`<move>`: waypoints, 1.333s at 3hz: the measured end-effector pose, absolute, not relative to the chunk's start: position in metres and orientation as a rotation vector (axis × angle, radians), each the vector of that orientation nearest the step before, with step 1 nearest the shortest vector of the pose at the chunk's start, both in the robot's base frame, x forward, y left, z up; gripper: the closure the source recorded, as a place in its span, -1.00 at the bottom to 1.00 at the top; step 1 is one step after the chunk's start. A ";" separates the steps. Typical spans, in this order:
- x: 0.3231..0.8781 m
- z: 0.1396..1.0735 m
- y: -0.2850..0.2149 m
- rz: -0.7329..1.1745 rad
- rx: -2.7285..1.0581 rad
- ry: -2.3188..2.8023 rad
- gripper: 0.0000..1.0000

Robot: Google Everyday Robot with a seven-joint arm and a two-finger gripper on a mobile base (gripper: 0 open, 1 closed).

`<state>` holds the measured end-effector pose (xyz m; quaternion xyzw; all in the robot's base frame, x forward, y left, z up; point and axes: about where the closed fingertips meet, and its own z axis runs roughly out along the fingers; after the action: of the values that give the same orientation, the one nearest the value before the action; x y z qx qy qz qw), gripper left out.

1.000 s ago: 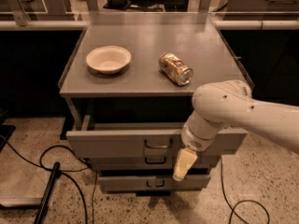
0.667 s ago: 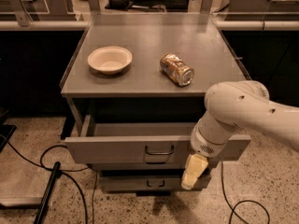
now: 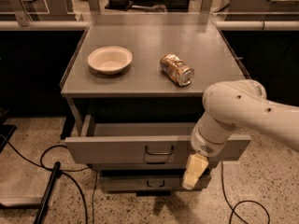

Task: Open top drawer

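Note:
The top drawer [image 3: 117, 149] is the wide grey metal one just under the cabinet top. It stands pulled out toward me, with its inside showing behind the front panel. Its small dark wire handle [image 3: 159, 151] is at the panel's centre. My gripper [image 3: 194, 171] hangs below the white arm [image 3: 233, 111], in front of the drawer's right part. It is to the right of and below the handle and holds nothing of the drawer.
A cream bowl [image 3: 110, 59] and a tipped can [image 3: 176, 69] lie on the grey cabinet top [image 3: 149, 36]. A narrower lower drawer [image 3: 140, 183] sits shut beneath. Black cables [image 3: 28, 160] and a dark rod [image 3: 46, 195] lie on the speckled floor at left.
The top drawer has slid further out toward me. My gripper has moved right, away from the handle.

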<state>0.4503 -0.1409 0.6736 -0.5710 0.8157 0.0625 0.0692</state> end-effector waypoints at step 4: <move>0.362 0.683 -0.183 0.244 -1.782 2.546 -1.00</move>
<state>0.3624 -0.1834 0.6833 -0.5717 0.8166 0.0783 0.0121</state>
